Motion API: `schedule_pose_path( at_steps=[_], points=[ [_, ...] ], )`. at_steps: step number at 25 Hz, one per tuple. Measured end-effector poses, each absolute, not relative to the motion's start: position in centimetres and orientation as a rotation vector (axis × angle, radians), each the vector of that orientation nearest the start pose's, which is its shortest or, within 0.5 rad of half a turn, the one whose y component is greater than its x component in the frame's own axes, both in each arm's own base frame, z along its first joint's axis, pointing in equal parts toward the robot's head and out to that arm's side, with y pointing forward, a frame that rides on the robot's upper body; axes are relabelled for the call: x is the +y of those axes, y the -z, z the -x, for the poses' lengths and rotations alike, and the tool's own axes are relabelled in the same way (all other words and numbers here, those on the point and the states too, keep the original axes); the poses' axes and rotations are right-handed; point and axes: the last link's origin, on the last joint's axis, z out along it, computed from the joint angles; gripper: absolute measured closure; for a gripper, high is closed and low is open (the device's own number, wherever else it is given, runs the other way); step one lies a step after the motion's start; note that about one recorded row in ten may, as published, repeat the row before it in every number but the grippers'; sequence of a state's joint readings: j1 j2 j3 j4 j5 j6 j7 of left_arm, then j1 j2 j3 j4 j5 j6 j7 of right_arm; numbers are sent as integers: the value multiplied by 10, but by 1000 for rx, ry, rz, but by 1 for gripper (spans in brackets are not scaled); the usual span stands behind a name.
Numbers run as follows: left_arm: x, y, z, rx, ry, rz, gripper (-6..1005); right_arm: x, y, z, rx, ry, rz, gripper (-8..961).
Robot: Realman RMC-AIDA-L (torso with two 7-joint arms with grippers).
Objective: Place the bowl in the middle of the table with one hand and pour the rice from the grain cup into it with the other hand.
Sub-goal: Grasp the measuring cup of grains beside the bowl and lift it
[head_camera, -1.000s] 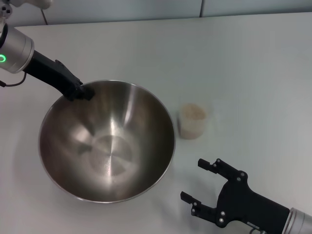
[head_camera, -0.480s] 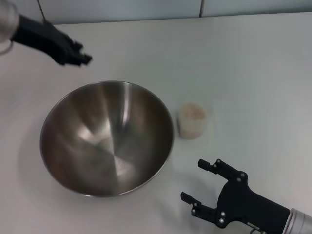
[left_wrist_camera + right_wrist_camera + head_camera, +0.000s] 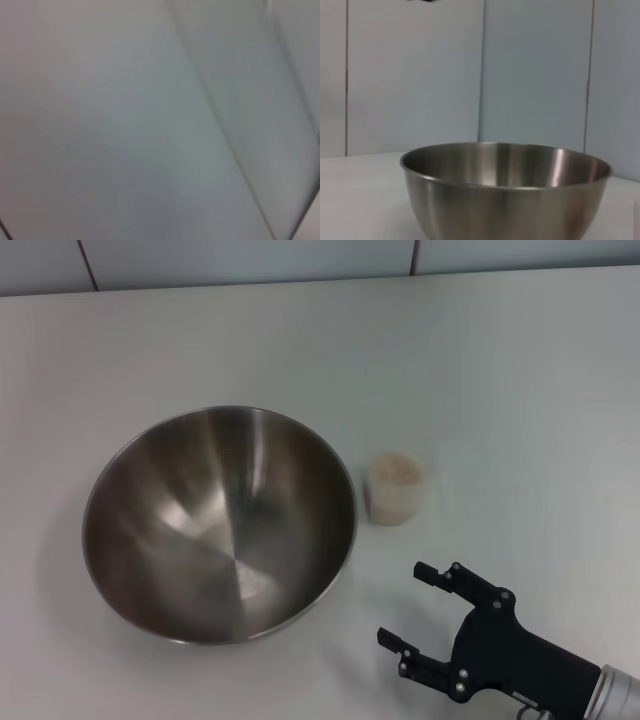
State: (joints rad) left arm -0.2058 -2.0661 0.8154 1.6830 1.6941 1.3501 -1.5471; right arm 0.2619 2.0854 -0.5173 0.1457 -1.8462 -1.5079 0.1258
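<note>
The large steel bowl (image 3: 220, 525) stands empty on the white table (image 3: 500, 370), left of centre in the head view; it also shows from the side in the right wrist view (image 3: 505, 187). The small translucent grain cup (image 3: 395, 490) with pale rice (image 3: 396, 469) in it stands just right of the bowl. My right gripper (image 3: 407, 605) is open and empty near the table's front edge, below and a little right of the cup. My left gripper is out of view; the left wrist view shows only a blurred grey surface.
A grey panelled wall (image 3: 535, 70) rises behind the table's far edge. White tabletop stretches behind and to the right of the bowl and cup.
My left gripper let go of the bowl's far left rim, drew away up and to the left, and left the head view. The bowl settled flat. The right gripper barely moved.
</note>
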Motion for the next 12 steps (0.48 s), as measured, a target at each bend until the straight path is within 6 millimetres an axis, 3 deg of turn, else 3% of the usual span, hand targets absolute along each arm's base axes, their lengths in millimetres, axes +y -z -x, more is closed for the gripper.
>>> schedule_pose_path(
  at_steps=[1, 2, 3, 4, 5, 7, 8, 9, 10, 11, 12],
  points=[
    [301, -181, 195, 80, 508, 2142, 390, 171, 101, -310, 276, -829, 2387, 170],
    [301, -181, 195, 80, 508, 2142, 342, 171, 101, -310, 276, -829, 2387, 170],
    [274, -177, 216, 96, 579, 2132, 294, 171, 100, -312, 280, -824, 2375, 170],
    [274, -177, 216, 96, 579, 2132, 216, 171, 100, -312, 280, -824, 2375, 170],
    [248, -165, 244, 79, 645, 2144, 137, 172, 99, -312, 279, -824, 2371, 170],
    [240, -157, 256, 71, 664, 2155, 137, 172, 98, -312, 279, -826, 2366, 170],
    [219, -136, 285, 56, 723, 2167, 137, 171, 98, -313, 281, -826, 2364, 170],
    [219, -136, 285, 56, 723, 2167, 137, 171, 98, -313, 281, -826, 2364, 171],
    [200, -114, 315, 0, 769, 2163, 137, 170, 97, -313, 285, -824, 2360, 171],
    [200, -114, 315, 0, 769, 2163, 137, 170, 97, -313, 285, -824, 2360, 171],
    [191, -102, 329, -26, 769, 2162, 137, 170, 97, -314, 289, -823, 2356, 171]
  ],
)
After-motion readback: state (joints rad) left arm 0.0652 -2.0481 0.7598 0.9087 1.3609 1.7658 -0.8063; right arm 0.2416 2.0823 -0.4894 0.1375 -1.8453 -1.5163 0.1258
